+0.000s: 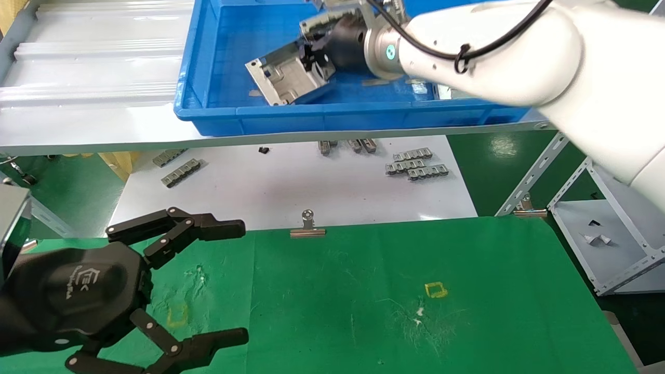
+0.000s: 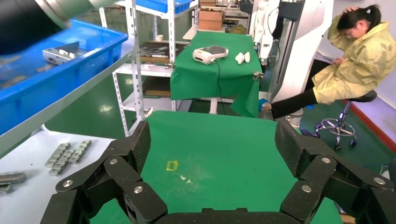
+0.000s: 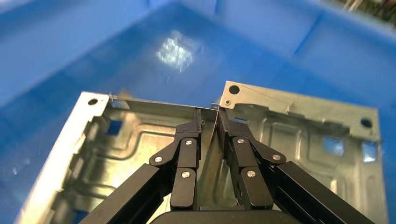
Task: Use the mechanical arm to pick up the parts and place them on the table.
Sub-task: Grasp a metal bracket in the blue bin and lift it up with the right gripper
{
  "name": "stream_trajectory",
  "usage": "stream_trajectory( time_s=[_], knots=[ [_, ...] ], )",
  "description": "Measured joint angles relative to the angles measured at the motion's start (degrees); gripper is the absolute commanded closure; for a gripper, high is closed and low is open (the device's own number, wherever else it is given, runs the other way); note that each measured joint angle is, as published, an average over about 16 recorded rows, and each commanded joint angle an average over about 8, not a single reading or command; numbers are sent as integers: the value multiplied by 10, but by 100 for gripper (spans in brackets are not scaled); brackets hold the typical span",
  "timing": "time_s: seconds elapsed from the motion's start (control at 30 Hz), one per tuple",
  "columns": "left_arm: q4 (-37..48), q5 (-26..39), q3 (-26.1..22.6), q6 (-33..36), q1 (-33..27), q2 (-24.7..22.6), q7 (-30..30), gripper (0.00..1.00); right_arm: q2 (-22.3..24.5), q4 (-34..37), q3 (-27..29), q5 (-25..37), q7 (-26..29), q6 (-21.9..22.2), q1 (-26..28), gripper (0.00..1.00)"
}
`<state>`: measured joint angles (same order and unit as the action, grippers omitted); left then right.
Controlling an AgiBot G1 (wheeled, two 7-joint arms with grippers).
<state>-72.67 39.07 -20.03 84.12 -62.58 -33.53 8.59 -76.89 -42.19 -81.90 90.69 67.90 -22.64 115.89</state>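
Head view shows the right black two-finger gripper clamped on a silver stamped sheet-metal bracket inside the blue plastic tray. I judge the grasp step done; next it must lift over the tray wall to the green cloth table. The left gripper hovers there, fingers apart.

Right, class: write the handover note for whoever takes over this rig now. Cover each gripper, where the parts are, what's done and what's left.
Right gripper: inside the blue tray, shut on the upright flange of a silver part; in the right wrist view the flange sits between its fingers.
Left gripper: open, holding nothing, over the near-left of the green table.
Parts: the gripped one looks tilted in the tray; a second lies behind the gripper.
Done: grasp made. No part on the green table yet.
Left: lift it out, set it on the green table, then fetch the other.
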Motion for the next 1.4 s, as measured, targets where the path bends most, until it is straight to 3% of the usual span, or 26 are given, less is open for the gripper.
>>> stream_trajectory(
  time_s=[0.53,0.8,1.1,1.17,1.4],
  knots=[
    [0,0,0,0,0,0,0,0,77,-37,75,-116,-171,-35,7,100],
    [0,0,0,0,0,0,0,0,34,47,94,-150,-217,-24,-21,100],
    [0,0,0,0,0,0,0,0,-12,102,82,-172,-219,5,-46,100],
    [0,0,0,0,0,0,0,0,-15,101,74,-174,-215,11,-50,90],
    [0,0,0,0,0,0,0,0,-17,89,38,-173,-201,25,-50,5]
  ],
)
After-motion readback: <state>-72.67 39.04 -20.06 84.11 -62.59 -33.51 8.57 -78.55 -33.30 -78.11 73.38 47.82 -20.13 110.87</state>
